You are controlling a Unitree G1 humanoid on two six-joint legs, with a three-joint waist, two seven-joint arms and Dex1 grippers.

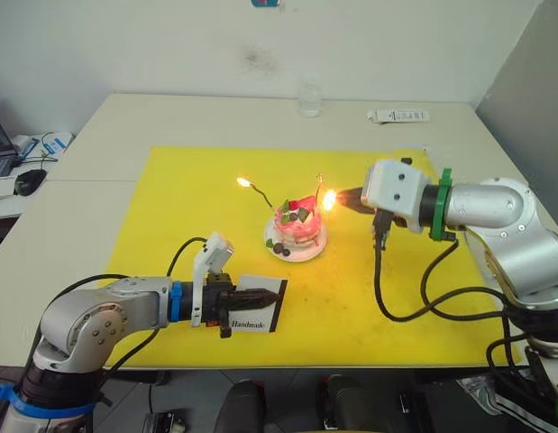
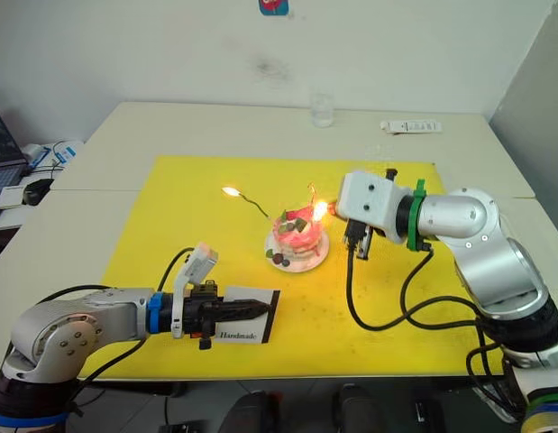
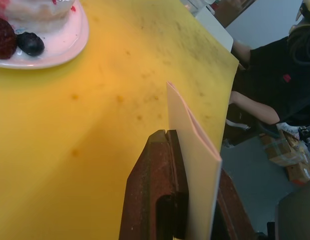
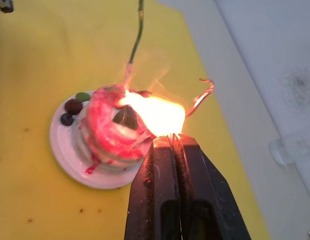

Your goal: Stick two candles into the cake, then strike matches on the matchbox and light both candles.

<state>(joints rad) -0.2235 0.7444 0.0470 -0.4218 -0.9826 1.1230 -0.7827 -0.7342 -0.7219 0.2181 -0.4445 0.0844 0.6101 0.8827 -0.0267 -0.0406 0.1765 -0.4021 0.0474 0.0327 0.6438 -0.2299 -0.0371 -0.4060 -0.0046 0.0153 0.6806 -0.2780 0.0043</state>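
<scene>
The small round pink cake (image 1: 296, 226) on its white plate sits mid-mat. One thin greenish candle (image 1: 259, 192), leaning toward the robot's left, already burns at its tip. The thin pinkish-brown twisted candle (image 4: 201, 98) curls just beside the flame (image 4: 156, 114) of a match clenched in the right gripper (image 4: 173, 141), the nearer arm. The left gripper (image 3: 178, 192) is closed on the flat white matchbox (image 1: 257, 310), near the cake.

2 candles (image 1: 258, 191), 1 cake (image 1: 296, 226), 1 matchbox (image 1: 257, 313)
</scene>
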